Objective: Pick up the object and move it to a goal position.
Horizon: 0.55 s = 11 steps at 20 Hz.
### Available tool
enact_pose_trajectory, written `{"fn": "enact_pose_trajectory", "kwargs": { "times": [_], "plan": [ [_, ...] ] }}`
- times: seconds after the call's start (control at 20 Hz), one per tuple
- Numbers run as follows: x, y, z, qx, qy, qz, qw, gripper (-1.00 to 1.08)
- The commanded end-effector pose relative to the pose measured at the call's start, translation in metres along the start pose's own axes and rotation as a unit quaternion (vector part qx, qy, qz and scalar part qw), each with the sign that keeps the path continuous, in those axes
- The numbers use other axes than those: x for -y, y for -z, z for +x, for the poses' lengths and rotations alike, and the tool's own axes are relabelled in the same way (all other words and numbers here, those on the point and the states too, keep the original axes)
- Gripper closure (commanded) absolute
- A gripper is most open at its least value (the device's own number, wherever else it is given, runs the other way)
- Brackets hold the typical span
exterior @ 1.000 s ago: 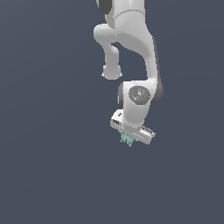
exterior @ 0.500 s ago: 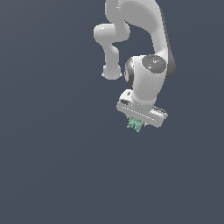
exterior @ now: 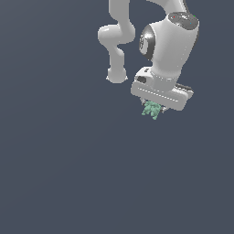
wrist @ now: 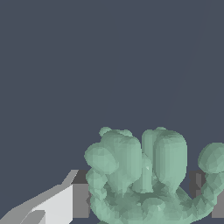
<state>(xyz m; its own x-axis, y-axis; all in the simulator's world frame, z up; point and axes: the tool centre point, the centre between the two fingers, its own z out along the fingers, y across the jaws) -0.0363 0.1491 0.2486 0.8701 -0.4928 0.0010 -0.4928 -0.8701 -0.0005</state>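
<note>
The object is a small mint-green bumpy lump hanging under the white arm's hand in the exterior view. My gripper is shut on it and holds it high above the dark grey floor. In the wrist view the object fills the space between the fingers; one white and grey finger shows beside it, the other is mostly hidden at the frame's edge. No goal marker shows in either view.
The white arm with its bent elbow rises out of the exterior view's top. A plain dark grey floor lies all around.
The arm has carried the object upward and toward the exterior view's right, and the hand looks larger in the frame. The gripper has stayed shut on the object.
</note>
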Motion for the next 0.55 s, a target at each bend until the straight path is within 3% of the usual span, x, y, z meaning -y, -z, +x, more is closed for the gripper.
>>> {"fn": "enact_pose_trajectory", "kwargs": {
  "times": [0.0,0.5],
  "plan": [
    [0.002,0.017,-0.010,0.000,0.000,-0.001,1.0000,1.08],
    [0.007,0.048,-0.026,0.000,0.000,-0.001,1.0000,1.08]
  ]
}}
